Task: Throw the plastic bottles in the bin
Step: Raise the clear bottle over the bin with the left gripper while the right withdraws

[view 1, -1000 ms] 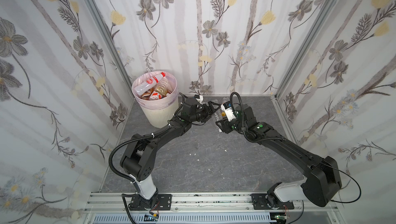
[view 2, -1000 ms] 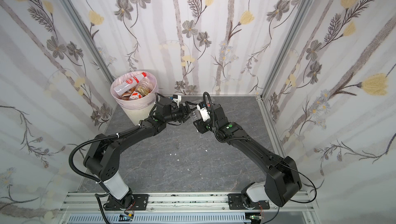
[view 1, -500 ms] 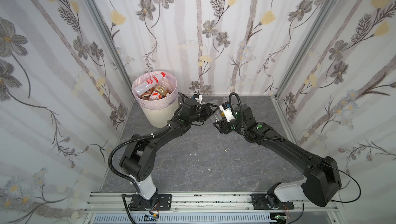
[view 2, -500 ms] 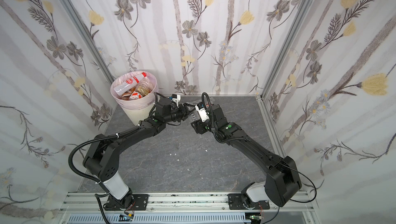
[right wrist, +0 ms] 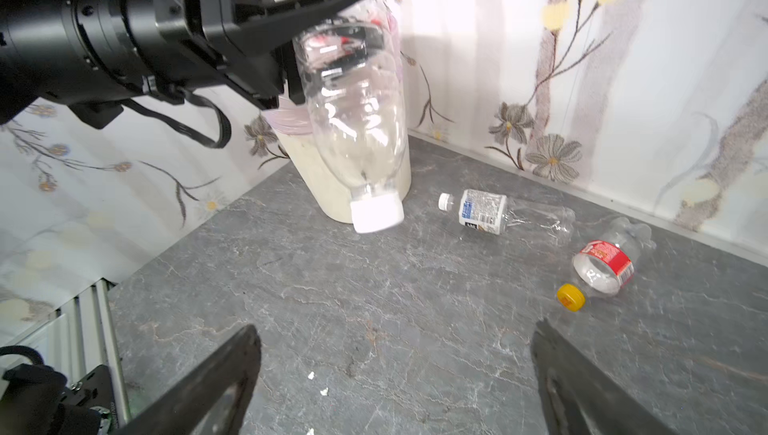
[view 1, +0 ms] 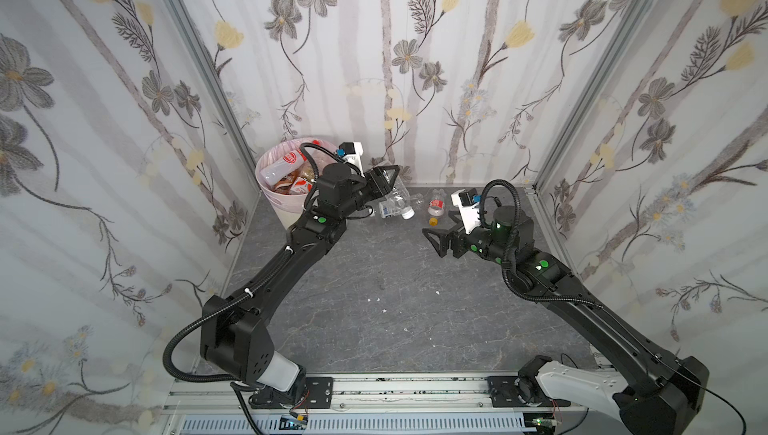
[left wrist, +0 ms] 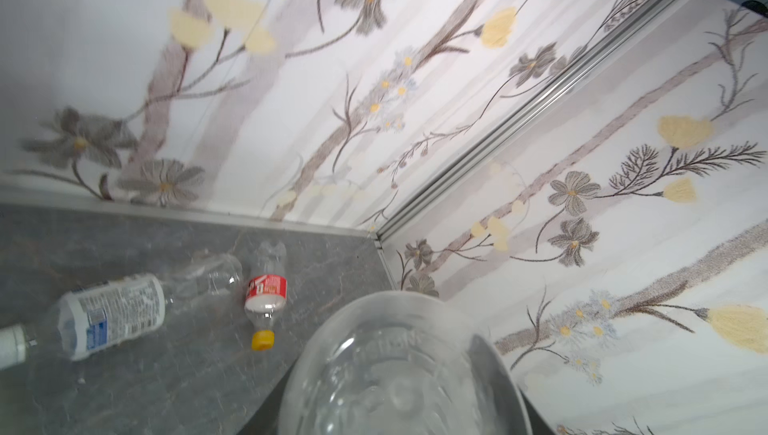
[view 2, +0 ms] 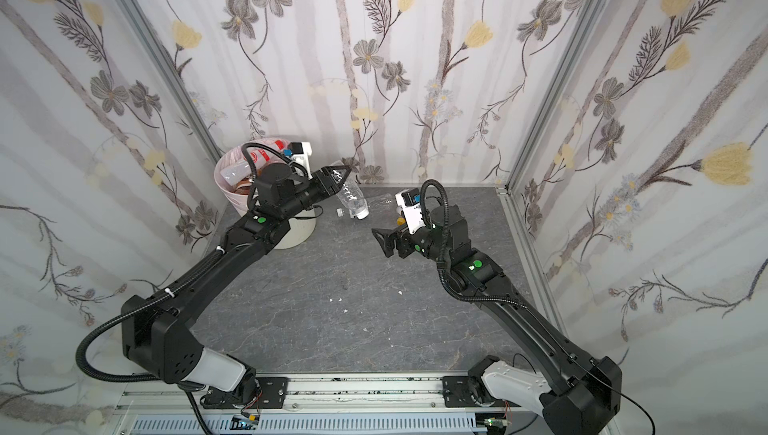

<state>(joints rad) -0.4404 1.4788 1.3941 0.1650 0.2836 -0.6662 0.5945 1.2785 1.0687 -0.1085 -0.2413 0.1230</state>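
My left gripper [view 1: 394, 181] is shut on the base end of a clear plastic bottle [right wrist: 353, 121], which hangs with its white cap [right wrist: 376, 214] down, just right of the bin [view 1: 286, 212]. The cream bin, lined with a pink bag, holds several bottles [view 1: 286, 162]. In the left wrist view the held bottle's base [left wrist: 399, 370] fills the space between the jaws. My right gripper [right wrist: 395, 349] is open and empty above the floor, right of the held bottle. A white-labelled clear bottle [right wrist: 482, 212] and a red-labelled one [right wrist: 602, 266] with a yellow cap lie by the back wall.
Flowered walls close in the grey floor [view 1: 374, 295] on three sides. Small white crumbs [view 1: 376, 300] lie mid-floor. The mounting rail [view 1: 374, 387] runs along the front edge.
My right gripper opened, let go of the clear bottle and rose. My left gripper closed on that bottle and now carries it alone beside the bin.
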